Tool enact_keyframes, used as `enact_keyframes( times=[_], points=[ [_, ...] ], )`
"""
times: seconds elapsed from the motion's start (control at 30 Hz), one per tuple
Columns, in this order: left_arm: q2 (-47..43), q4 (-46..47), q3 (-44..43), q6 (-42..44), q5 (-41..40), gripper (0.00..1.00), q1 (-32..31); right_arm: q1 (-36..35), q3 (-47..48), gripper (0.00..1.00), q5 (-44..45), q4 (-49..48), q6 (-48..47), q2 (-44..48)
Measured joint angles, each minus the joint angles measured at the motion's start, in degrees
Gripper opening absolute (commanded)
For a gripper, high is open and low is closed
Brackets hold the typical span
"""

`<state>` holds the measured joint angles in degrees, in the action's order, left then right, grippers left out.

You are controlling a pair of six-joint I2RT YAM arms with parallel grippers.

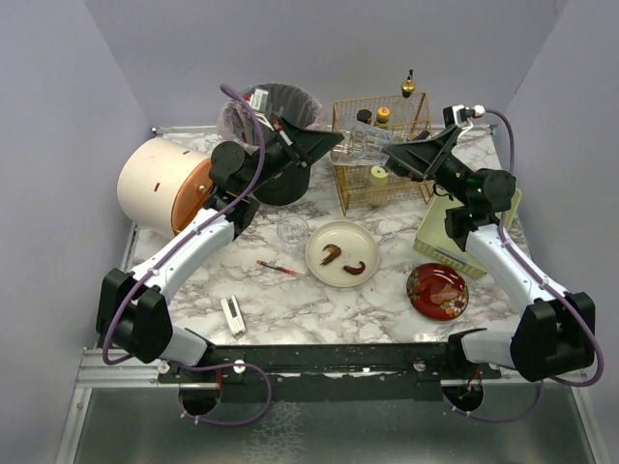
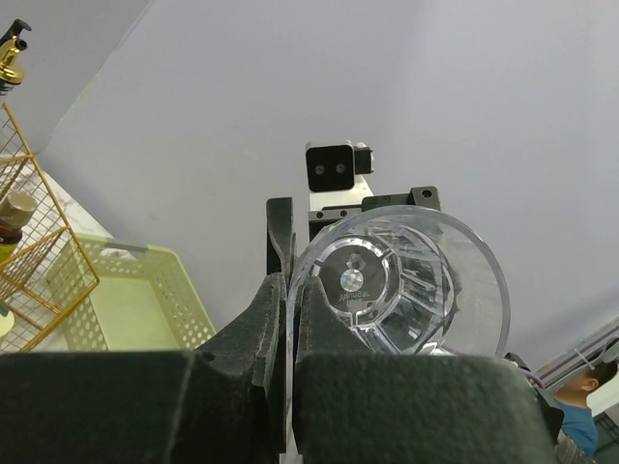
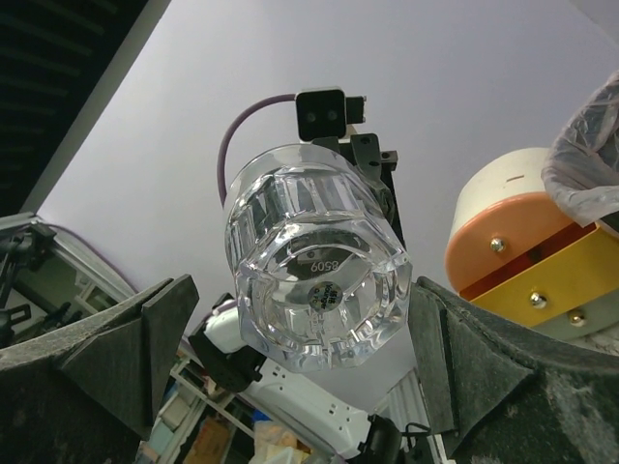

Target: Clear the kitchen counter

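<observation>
The white marble kitchen counter (image 1: 290, 300) fills the middle of the top view. My left gripper (image 1: 334, 143) is raised over the back of it and shut on the rim of a clear faceted glass (image 1: 366, 145), held on its side above the gold wire basket (image 1: 382, 184). In the left wrist view my gripper (image 2: 290, 290) pinches the glass wall, with the glass (image 2: 397, 280) pointing away. My right gripper (image 1: 395, 159) is open, its jaws on either side of the glass's base. In the right wrist view the glass (image 3: 319, 280) sits between my open fingers (image 3: 126, 338), not touching them.
On the counter are a cream plate (image 1: 341, 253) with two brown food pieces, a red plate (image 1: 437, 290), a small clear glass (image 1: 292, 230), a red pen (image 1: 278, 268) and a white clip (image 1: 233, 315). A cream-and-orange drum (image 1: 160, 184), bagged bin (image 1: 280, 106) and pale green basket (image 1: 469, 232) stand around.
</observation>
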<state>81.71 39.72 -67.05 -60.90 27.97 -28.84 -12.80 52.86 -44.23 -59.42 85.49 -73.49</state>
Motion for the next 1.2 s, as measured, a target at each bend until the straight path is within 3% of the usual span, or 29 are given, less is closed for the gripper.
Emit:
enact_keyframes(
  times=[0.23,0.67,0.77,0.8,0.87,1.0,1.1,1.2],
  points=[
    [0.0,0.5,0.0,-0.3,0.0,0.0,0.0,0.0,0.0,0.96,-0.2,0.3,-1.4,0.7],
    [0.2,2.3,0.0,-1.1,1.3,0.0,0.0,0.0,0.0,0.58,0.0,1.6,-0.9,0.7],
    [0.3,2.6,0.0,-1.2,1.6,0.0,0.0,0.0,0.0,0.43,0.0,1.6,-0.9,0.7],
    [0.4,2.7,0.0,-1.2,1.7,0.03,0.0,0.0,0.0,0.37,0.0,1.6,-0.9,0.7],
    [0.4,2.8,0.0,-1.2,1.9,0.21,0.0,0.0,-0.1,0.27,0.1,1.6,-1.1,0.7],
    [0.8,3.0,0.0,-1.2,2.4,0.58,0.1,0.0,-0.5,0.23,0.3,2.5,-2.6,0.7],
    [0.9,3.1,0.1,-0.7,2.6,0.72,0.4,0.0,-0.6,0.2,1.1,7.3,-6.5,1.3],
    [0.9,2.7,0.9,-0.2,2.7,0.79,1.1,-0.3,-0.4,0.17,3.3,16.9,-13.5,4.4]
  ],
)
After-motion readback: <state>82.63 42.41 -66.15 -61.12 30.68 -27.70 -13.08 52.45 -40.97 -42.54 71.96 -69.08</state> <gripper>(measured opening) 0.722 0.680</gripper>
